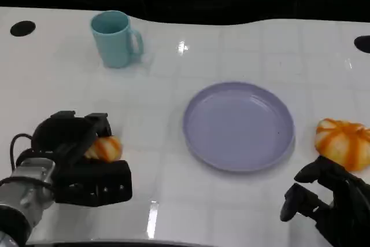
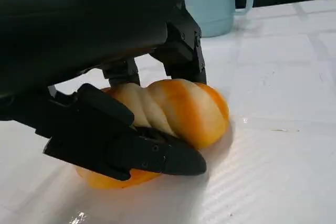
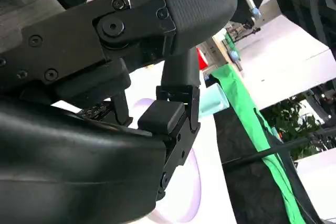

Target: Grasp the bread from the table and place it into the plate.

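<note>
Head view: left hand (image 1: 78, 163) wrapped around the bread (image 1: 105, 148) on the counter (image 1: 173, 201), at 9 o'clock of the plate (image 1: 238, 125). Grasp step, not lifted. Plate held nothing; mug (image 1: 115, 39) contents hidden. A 2nd bread (image 1: 344, 143) lay at 3 o'clock. Right hand (image 1: 326, 198) loose, holding nothing.

Left wrist view: fingers (image 2: 131, 148) clasped both sides of the loaf, which rested on the counter. Next move, likely: lift, carry toward 3 o'clock.

Right wrist view: fingers (image 3: 178, 66) apart, unladen.

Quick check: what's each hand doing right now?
Left hand: closed around the bread, which sits on the table.
Right hand: holds nothing, fingers apart, open.
</note>
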### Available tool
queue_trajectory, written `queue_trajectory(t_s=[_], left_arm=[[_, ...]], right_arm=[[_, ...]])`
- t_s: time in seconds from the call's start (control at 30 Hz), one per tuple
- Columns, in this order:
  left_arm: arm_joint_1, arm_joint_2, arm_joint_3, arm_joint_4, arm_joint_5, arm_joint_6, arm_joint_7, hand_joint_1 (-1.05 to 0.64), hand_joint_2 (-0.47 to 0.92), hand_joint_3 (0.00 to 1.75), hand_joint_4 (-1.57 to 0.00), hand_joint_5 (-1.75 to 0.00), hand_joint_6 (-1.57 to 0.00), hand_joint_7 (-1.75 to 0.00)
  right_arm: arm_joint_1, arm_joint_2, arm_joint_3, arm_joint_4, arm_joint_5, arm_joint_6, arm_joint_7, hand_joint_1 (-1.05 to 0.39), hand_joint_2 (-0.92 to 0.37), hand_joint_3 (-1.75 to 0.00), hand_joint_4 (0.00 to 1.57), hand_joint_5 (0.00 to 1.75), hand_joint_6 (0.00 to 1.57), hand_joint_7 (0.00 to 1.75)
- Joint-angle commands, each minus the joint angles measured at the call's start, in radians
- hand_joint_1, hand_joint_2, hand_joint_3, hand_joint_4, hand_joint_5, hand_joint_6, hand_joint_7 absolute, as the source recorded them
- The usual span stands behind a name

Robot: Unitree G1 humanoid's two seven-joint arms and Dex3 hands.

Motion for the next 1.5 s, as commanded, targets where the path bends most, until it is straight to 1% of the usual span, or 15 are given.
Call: queue_trajectory(t_s=[0.03,0.2,0.3,0.6,0.63,0.67,0.7,0.77,1.0,1.13,1.27,1.4,1.5], left_arm=[[0.003,-0.010,-0.003,0.061,-0.014,-0.075,0.114,-0.28,0.89,0.68,-0.80,-1.75,-0.59,-1.75],[-0.012,-0.016,-0.020,0.082,-0.004,-0.084,0.160,-0.26,0.85,0.72,-0.81,-1.75,-0.59,-1.75],[-0.018,-0.021,-0.008,0.077,-0.023,-0.103,0.172,-0.26,0.84,0.74,-0.84,-1.75,-0.59,-1.75],[-0.030,-0.029,0.017,0.057,-0.063,-0.127,0.170,-0.24,0.76,0.74,-0.81,-1.75,-0.58,-1.75],[-0.032,-0.040,0.047,0.039,-0.101,-0.143,0.163,-0.24,0.74,0.78,-0.81,-1.75,-0.59,-1.75],[-0.035,-0.050,0.072,0.019,-0.134,-0.155,0.153,-0.23,0.66,0.93,-0.83,-1.75,-0.60,-1.75],[-0.039,-0.059,0.093,0.001,-0.161,-0.164,0.142,-0.24,0.61,1.05,-0.85,-1.75,-0.61,-1.75],[-0.044,-0.066,0.110,-0.026,-0.186,-0.169,0.126,-0.23,0.58,1.11,-0.85,-1.75,-0.61,-1.75],[-0.075,-0.095,0.124,-0.083,-0.196,-0.162,0.127,-0.18,0.53,1.14,-0.85,-1.75,-0.63,-1.75],[-0.096,-0.117,0.130,-0.102,-0.199,-0.172,0.127,-0.17,0.51,1.21,-0.86,-1.75,-0.64,-1.75],[-0.119,-0.140,0.123,-0.105,-0.190,-0.191,0.132,-0.15,0.49,1.25,-0.87,-1.75,-0.66,-1.75],[-0.151,-0.162,0.101,-0.102,-0.173,-0.202,0.116,-0.15,0.49,1.25,-0.88,-1.75,-0.68,-1.75],[-0.181,-0.180,0.081,-0.083,-0.165,-0.220,0.090,-0.14,0.47,1.23,-0.84,-1.74,-0.68,-1.75]], right_arm=[[0.005,-0.009,-0.008,-0.006,-0.010,0.001,-0.018,-0.52,-0.92,-0.21,0.73,1.56,0.79,1.10],[0.006,-0.014,-0.008,-0.007,-0.002,0.011,-0.020,-0.52,-0.92,-0.20,0.73,1.55,0.79,1.08],[0.003,-0.014,-0.012,0.006,0.003,0.005,-0.007,-0.52,-0.92,-0.20,0.73,1.55,0.78,1.08],[0.012,-0.012,-0.008,-0.011,-0.001,0.024,-0.032,-0.54,-0.92,-0.17,0.74,1.55,0.81,1.07],[0.012,-0.013,-0.008,-0.015,-0.001,0.026,-0.033,-0.53,-0.92,-0.17,0.74,1.55,0.81,1.07],[0.012,-0.014,-0.008,-0.014,0.001,0.026,-0.030,-0.53,-0.92,-0.18,0.74,1.55,0.81,1.07],[0.012,-0.014,-0.009,-0.014,0.003,0.025,-0.028,-0.52,-0.92,-0.19,0.74,1.56,0.80,1.06],[0.010,-0.013,-0.012,-0.011,0.011,0.027,-0.024,-0.51,-0.92,-0.19,0.73,1.56,0.80,1.07],[0.008,-0.014,-0.017,-0.004,0.013,0.028,-0.022,-0.51,-0.92,-0.19,0.73,1.55,0.80,1.08],[0.005,-0.017,-0.019,0.003,0.013,0.028,-0.019,-0.51,-0.92,-0.20,0.74,1.55,0.79,1.08],[0.003,-0.021,-0.018,0.006,0.009,0.027,-0.014,-0.52,-0.92,-0.19,0.74,1.55,0.79,1.08],[0.004,-0.015,-0.016,0.011,0.000,0.007,-0.010,-0.51,-0.92,-0.21,0.73,1.56,0.79,1.09],[0.004,-0.015,-0.015,0.011,0.000,0.009,-0.012,-0.51,-0.92,-0.21,0.72,1.57,0.78,1.09]])
